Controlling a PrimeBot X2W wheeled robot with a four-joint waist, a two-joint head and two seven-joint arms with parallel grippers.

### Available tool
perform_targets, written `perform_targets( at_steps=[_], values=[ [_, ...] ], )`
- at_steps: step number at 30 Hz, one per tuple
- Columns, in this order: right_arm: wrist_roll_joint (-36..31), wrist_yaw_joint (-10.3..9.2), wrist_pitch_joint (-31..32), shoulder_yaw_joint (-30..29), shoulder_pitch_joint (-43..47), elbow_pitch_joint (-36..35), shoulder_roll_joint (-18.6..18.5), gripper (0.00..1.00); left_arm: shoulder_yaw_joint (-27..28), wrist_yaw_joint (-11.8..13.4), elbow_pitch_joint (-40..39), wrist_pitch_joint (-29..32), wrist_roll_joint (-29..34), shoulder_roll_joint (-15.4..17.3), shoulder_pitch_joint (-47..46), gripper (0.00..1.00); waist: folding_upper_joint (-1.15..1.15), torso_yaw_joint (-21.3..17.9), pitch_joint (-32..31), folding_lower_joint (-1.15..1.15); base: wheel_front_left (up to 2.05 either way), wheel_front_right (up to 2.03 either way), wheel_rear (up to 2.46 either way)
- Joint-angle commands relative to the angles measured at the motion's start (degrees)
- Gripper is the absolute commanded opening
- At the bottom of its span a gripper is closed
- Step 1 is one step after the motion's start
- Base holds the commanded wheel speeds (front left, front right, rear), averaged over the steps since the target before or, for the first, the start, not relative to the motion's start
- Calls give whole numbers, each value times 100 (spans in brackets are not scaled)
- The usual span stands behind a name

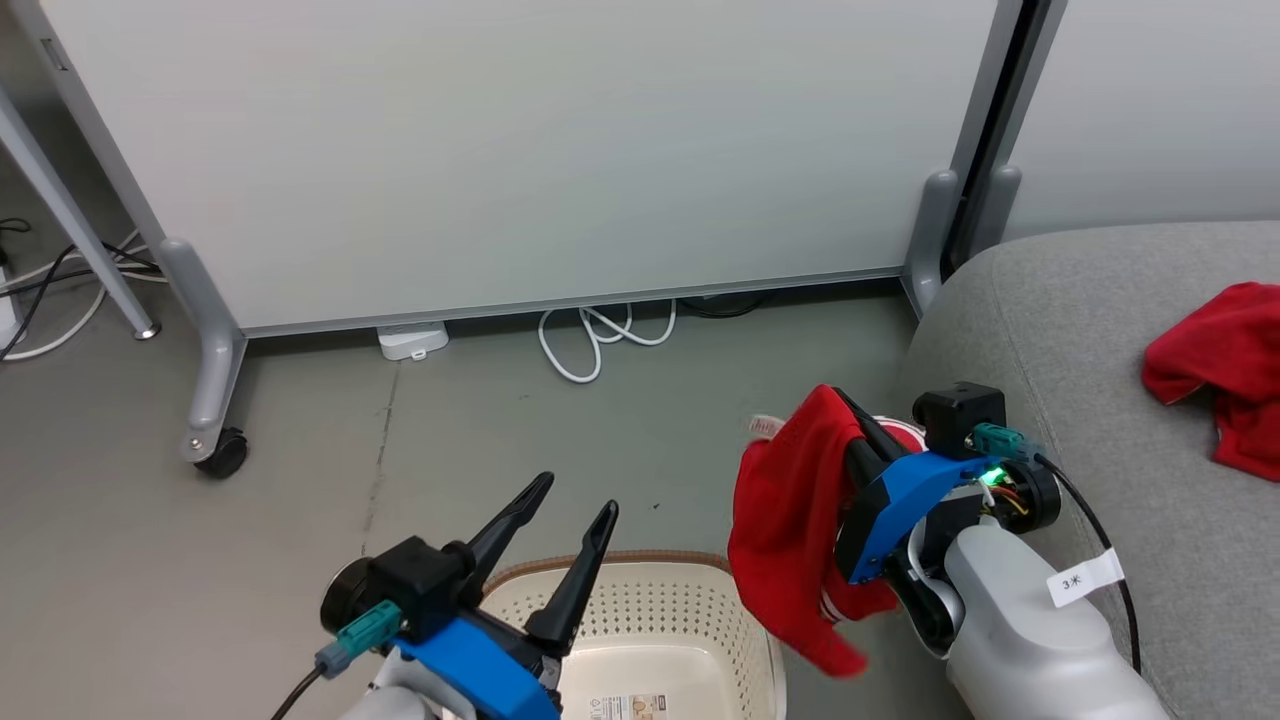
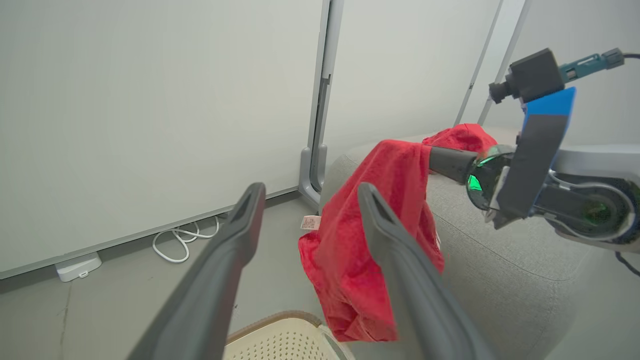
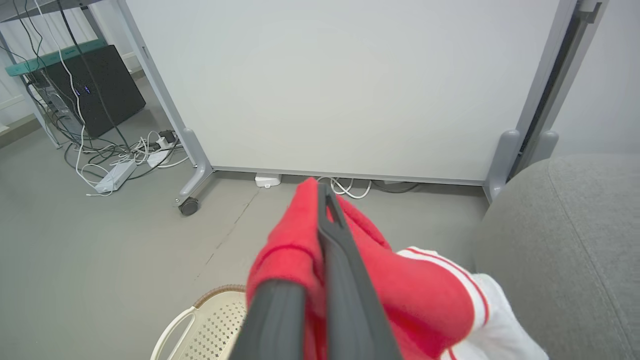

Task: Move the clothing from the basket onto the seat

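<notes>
The garment [image 1: 790, 520] hangs pinched in the right gripper [image 3: 322, 200], over floor [image 1: 500, 420] between basket [image 1: 650, 590] and seat [image 1: 1080, 330]. A 2nd garment [image 1: 1220, 370] lies farther right on the seat. The left gripper [image 1: 577, 495] hovers spread above the basket. Best to carry it right with the trailing hem above the seat edge, releasing well inward.

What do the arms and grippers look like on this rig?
Both left gripper and right gripper: two long dark tapered fingers, blue bracket, black camera block with teal connector. Pale grey forearm; black cable with white tag; green light at the right wrist.
</notes>
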Motion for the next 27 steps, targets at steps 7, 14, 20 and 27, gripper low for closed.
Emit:
perform_targets(
  at_steps=[7,14,20,27],
  values=[
    [-66,3,-33,-64,27,-81,-5,0,487,-87,-56,-28,441,-117,395,100,0,-146,39,0,0,0,0],
    [-27,3,-32,-21,53,-211,-6,0,847,-157,-90,-28,697,-252,599,100,0,-420,79,0,0,0,0],
    [52,3,-32,148,78,-569,-6,0,1102,-189,-185,-28,903,-354,734,100,0,-945,177,0,0,0,0],
    [87,3,-4,250,97,-885,-5,0,1270,-212,-240,-28,1106,-392,726,100,0,-1589,345,0,0,0,0]
  ],
)
